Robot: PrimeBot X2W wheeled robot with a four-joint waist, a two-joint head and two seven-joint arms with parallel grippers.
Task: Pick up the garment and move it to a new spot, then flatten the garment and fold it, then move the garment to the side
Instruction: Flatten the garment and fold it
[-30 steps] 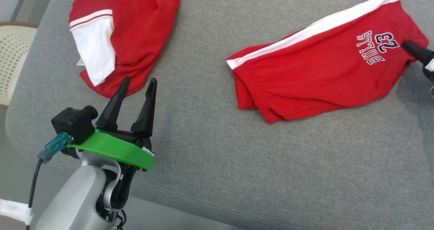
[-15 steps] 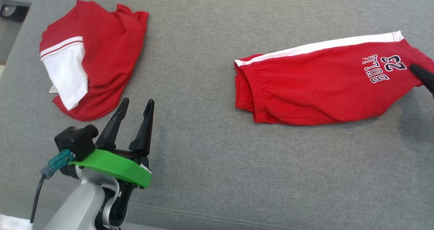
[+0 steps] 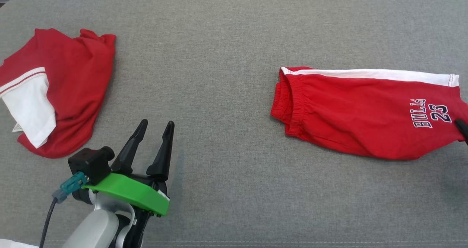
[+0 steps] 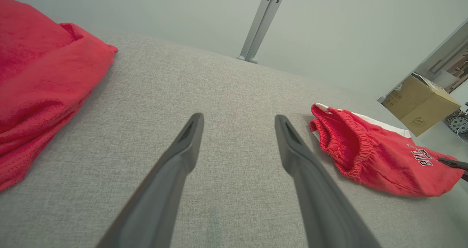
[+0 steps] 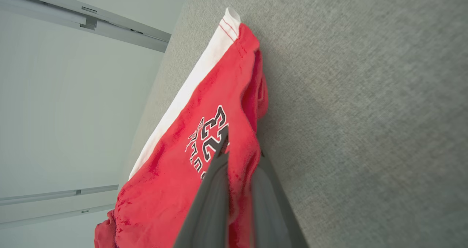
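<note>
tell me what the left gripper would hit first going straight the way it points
Probably bare grey cushion: the open left gripper points into the gap between the red and white shirt on its left and the red shorts on its right. Depth is unclear.

The right claw (image 5: 242,145) is pinched tight on the red shorts (image 5: 172,167), one finger over the cloth beside the dark printed number (image 5: 208,138), the other apparently tucked under a fold. The shorts lie on a grey cushion (image 5: 365,112), their white stripe (image 5: 190,87) on the side toward the cushion's edge below a pale wall (image 5: 55,94).
</note>
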